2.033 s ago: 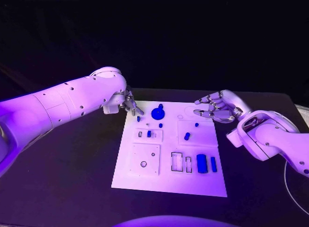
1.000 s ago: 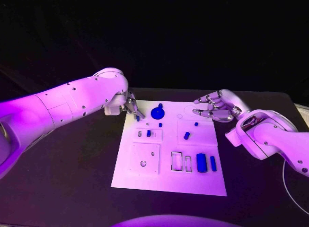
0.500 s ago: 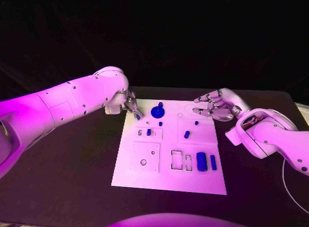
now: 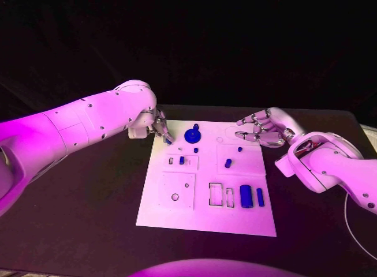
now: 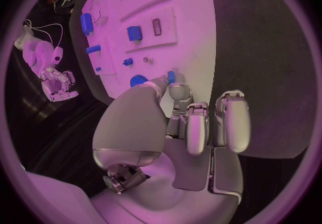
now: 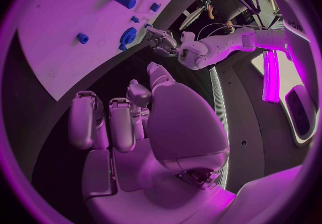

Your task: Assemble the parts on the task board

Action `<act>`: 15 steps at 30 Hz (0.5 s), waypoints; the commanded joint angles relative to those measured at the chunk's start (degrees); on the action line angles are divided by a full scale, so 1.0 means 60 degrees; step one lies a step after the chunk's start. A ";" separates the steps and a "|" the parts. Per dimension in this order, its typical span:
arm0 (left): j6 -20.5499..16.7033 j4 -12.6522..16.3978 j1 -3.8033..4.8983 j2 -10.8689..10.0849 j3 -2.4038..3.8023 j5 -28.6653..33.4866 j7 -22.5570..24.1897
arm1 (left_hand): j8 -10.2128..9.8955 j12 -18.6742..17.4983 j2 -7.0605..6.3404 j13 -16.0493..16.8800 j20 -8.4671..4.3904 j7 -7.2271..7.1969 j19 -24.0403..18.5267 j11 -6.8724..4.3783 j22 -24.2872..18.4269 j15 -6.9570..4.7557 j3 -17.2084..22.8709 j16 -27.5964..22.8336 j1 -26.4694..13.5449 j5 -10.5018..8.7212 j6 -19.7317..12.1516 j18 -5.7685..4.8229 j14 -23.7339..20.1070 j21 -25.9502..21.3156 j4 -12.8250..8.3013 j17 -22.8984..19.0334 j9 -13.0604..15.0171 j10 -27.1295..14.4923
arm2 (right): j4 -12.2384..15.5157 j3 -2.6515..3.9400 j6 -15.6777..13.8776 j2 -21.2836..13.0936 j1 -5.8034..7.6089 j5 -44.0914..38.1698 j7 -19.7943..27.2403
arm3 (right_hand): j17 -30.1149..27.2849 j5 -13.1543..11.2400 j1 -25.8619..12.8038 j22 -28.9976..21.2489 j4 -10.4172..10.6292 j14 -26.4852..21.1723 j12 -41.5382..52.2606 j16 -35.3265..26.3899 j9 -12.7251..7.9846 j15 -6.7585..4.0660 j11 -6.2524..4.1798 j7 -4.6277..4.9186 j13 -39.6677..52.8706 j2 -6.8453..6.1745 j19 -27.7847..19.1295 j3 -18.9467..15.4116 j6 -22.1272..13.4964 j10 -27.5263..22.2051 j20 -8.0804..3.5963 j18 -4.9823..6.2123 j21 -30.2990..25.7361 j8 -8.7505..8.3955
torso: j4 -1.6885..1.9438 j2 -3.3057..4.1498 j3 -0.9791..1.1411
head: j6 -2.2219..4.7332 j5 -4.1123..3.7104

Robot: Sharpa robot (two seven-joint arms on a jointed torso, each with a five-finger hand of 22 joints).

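The white task board [image 4: 206,216] lies in the middle of the black table. My left hand [image 4: 158,128] hovers over its far left corner and pinches a small blue peg [image 5: 172,76] between thumb and a fingertip. Just beside the hand a round blue disc with a knob [image 4: 192,137] sits on the board. My right hand [image 4: 261,130] hangs at the far right corner with its fingers apart and half bent, holding nothing. Other blue parts stand in the board: a small block [image 4: 180,161], a short peg [image 4: 227,164], a wide block [image 4: 246,197] and a slim bar [image 4: 260,197].
Bare black table [image 4: 88,196] surrounds the board on all sides. Dark recesses [image 4: 215,194] open in the board's near half, beside a raised square plate [image 4: 178,190]. My right forearm [image 4: 338,170] lies along the board's right side.
The left hand's fingertips have crept slightly toward the board's near edge, to the small peg. The right hand has stayed where it was.
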 commanded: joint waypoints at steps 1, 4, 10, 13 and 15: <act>-0.0394 0.0198 0.0003 -0.0159 -0.0010 0.0471 0.0241 | 0.0100 -0.0004 -0.0253 -0.0028 0.0039 0.0014 -0.0007 -0.0036 0.1018 0.0035 0.1790 0.0029 -0.0266 0.0275 -0.0029 0.0060 0.1002 -0.0019 -0.1503 0.2513 0.0062 0.0109 | 0.0000 0.0000 0.0198 0.0003 -0.0012 -0.0021 0.0052 | 0.0001 0.0037 -0.0078 -0.0022 0.0040 0.0463 -0.0009 -0.0045 -0.0001 0.0018 0.0011 0.0006 0.0002 0.0032 -0.0077 0.0015 0.0062 -0.0070 -0.0010 0.0143 -0.0040 -0.0009 | 0.0006 -0.0008 0.0010 | 0.0019 0.0032; -0.0747 0.0577 0.0007 -0.0413 -0.0066 0.0700 0.0367 | 0.0198 0.0022 -0.0408 -0.0052 0.0030 -0.0027 0.0022 -0.0043 0.1066 0.0025 0.2093 0.0029 -0.0495 0.0739 0.0018 0.0050 0.1002 0.0012 -0.1660 0.2513 0.0121 0.0187 | 0.0009 -0.0002 0.0218 -0.0012 -0.0015 -0.0016 0.0052 | 0.0002 0.0060 -0.0101 -0.0024 0.0055 0.0463 0.0003 -0.0046 0.0000 0.0019 0.0012 0.0005 0.0007 0.0019 -0.0078 0.0001 0.0066 -0.0067 -0.0010 0.0143 -0.0044 -0.0007 | 0.0018 -0.0019 0.0018 | 0.0002 0.0060; -0.1617 0.1787 0.0002 -0.1112 -0.0181 0.0960 0.0575 | 0.0287 -0.0003 -0.0554 -0.0146 0.0005 -0.0065 0.0111 -0.0082 0.1198 -0.0003 0.2382 0.0029 -0.0788 0.1104 0.0097 0.0015 0.1002 0.0120 -0.1861 0.2513 0.0165 0.0284 | 0.0013 -0.0006 0.0194 -0.0028 -0.0039 -0.0018 0.0014 | 0.0002 0.0139 -0.0141 -0.0030 0.0085 0.0465 0.0028 -0.0051 0.0001 0.0018 0.0012 0.0004 0.0016 -0.0006 -0.0080 -0.0023 0.0071 -0.0060 -0.0010 0.0144 -0.0051 -0.0006 | 0.0058 -0.0025 0.0011 | -0.0010 0.0051; -0.2030 0.2364 -0.0032 -0.1431 -0.0237 0.0939 0.0671 | 0.0299 0.0013 -0.0571 -0.0138 -0.0002 -0.0072 0.0130 -0.0091 0.1226 -0.0011 0.2430 0.0029 -0.0834 0.1144 0.0113 0.0008 0.1002 0.0144 -0.1899 0.2513 0.0170 0.0310 | 0.0010 -0.0006 0.0181 -0.0037 -0.0053 -0.0024 -0.0004 | -0.0003 0.0186 -0.0160 -0.0037 0.0100 0.0465 0.0042 -0.0057 0.0001 0.0018 0.0010 0.0001 0.0020 -0.0015 -0.0084 -0.0034 0.0075 -0.0056 -0.0010 0.0145 -0.0058 -0.0004 | 0.0068 -0.0034 0.0008 | -0.0015 0.0058; -0.2297 0.2747 -0.0084 -0.1643 -0.0263 0.0816 0.0752 | 0.0306 0.0045 -0.0582 -0.0105 -0.0006 -0.0078 0.0154 -0.0097 0.1263 -0.0016 0.2455 0.0029 -0.0857 0.1161 0.0124 -0.0002 0.1002 0.0177 -0.1922 0.2513 0.0172 0.0334 | 0.0007 -0.0007 0.0175 -0.0041 -0.0066 -0.0027 -0.0008 | -0.0003 0.0186 -0.0160 -0.0037 0.0100 0.0465 0.0042 -0.0057 0.0001 0.0018 0.0010 0.0001 0.0020 -0.0015 -0.0084 -0.0034 0.0075 -0.0056 -0.0010 0.0145 -0.0058 -0.0004 | 0.0084 -0.0045 0.0007 | -0.0018 0.0046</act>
